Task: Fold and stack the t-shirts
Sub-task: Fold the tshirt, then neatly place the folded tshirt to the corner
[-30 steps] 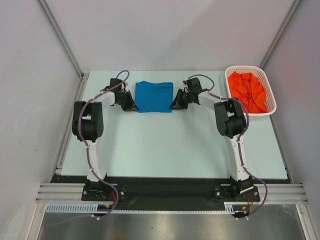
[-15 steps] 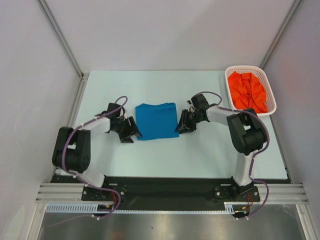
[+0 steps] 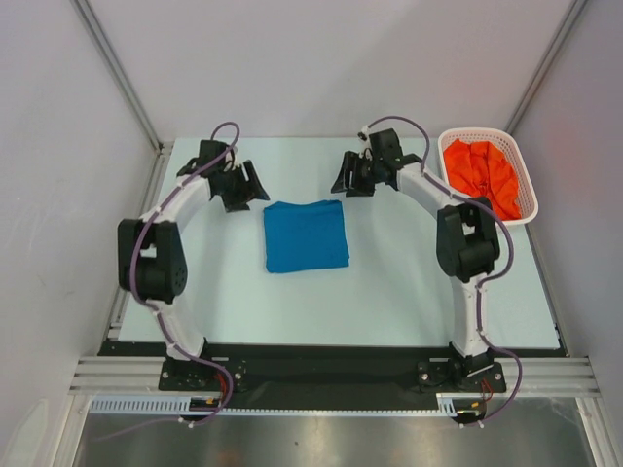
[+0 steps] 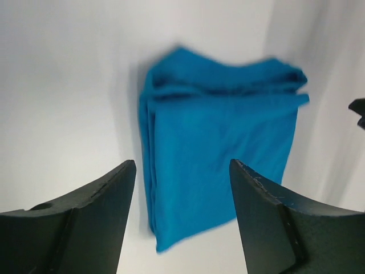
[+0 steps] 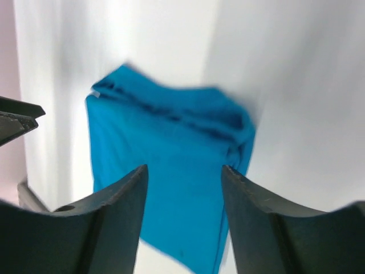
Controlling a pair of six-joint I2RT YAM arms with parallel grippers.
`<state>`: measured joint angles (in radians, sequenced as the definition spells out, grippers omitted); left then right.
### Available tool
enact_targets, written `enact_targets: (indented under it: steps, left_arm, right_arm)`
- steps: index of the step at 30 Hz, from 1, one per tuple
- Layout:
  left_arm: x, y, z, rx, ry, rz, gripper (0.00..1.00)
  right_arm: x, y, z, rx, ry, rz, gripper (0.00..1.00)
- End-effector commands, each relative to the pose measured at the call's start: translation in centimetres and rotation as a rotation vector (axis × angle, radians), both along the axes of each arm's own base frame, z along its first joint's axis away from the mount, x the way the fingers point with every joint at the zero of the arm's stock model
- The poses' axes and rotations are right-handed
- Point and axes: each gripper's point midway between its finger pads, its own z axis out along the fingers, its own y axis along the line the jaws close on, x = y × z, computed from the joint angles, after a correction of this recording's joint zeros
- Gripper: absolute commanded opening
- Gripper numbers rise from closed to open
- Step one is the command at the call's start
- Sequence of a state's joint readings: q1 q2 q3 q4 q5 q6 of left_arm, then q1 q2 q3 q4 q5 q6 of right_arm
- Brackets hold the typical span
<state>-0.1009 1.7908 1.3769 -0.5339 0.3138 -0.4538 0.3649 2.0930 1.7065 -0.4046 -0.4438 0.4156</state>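
The blue t-shirt lies folded into a neat rectangle in the middle of the table, also seen in the left wrist view and the right wrist view. My left gripper hovers past the shirt's far left corner, open and holding nothing. My right gripper hovers past its far right corner, also open and holding nothing. Neither touches the cloth. The orange-red t-shirt lies crumpled in the basket.
A white lattice basket stands at the far right corner of the pale table. Metal frame posts run along both side walls. The arm bases sit at the near edge.
Both grippers went from shut on the blue t-shirt's side edges to open, let it go and pulled back toward the far side. The shirt now rests nearer than a second ago.
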Motion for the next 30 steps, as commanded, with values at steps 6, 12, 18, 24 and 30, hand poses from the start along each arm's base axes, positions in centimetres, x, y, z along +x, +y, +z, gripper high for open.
enact_targets:
  steps: [6,12,18,24,30]
  left_arm:
    - [5.0,0.0,-2.2,0.012,0.044,-0.007,0.70]
    - [5.1,-0.5,-3.5,0.016,0.085,-0.026,0.57]
    - [4.3,-2.0,-4.7,-0.018,0.114,-0.051,0.44]
    - [4.4,-2.6,-5.2,-0.005,0.132,-0.053,0.43]
    - [4.2,-2.2,-5.3,0.015,0.129,-0.039,0.54]
  right_arm:
    - [3.1,0.3,-3.8,-0.112,0.036,-0.025,0.54]
    - [2.5,-0.2,-5.0,-0.166,0.053,-0.022,0.51]
    - [2.1,-0.1,-6.1,-0.170,0.070,-0.023,0.48]
    - [1.9,0.4,-6.1,-0.160,0.074,-0.013,0.44]
    - [1.2,1.2,-5.2,-0.132,0.065,0.005,0.45]
